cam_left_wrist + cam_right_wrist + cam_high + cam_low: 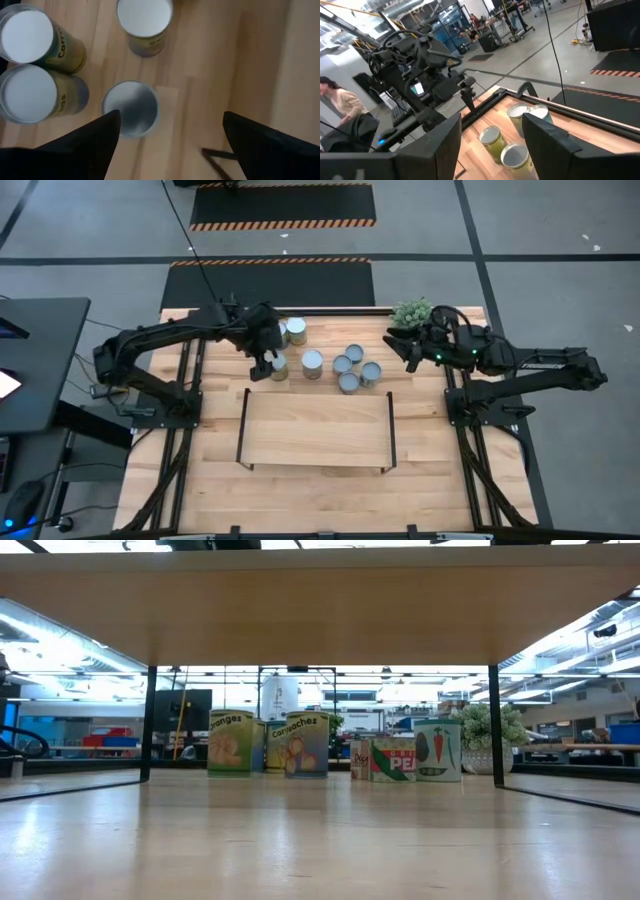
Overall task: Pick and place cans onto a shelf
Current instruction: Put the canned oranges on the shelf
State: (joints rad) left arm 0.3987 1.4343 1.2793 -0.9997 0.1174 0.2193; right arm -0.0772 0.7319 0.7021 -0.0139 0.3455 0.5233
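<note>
Eight cans (313,363) stand upright on the tabletop (320,490) behind the bare shelf (317,428); left tool (264,364) hovers released above the leftmost cans, nearest; right tool (402,346) released, farther, beside plant (411,311).

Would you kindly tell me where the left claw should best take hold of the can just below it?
Grip the can across its round side wall, coming straight down from above: it stands upright, and the left claw hangs open over it already.
</note>
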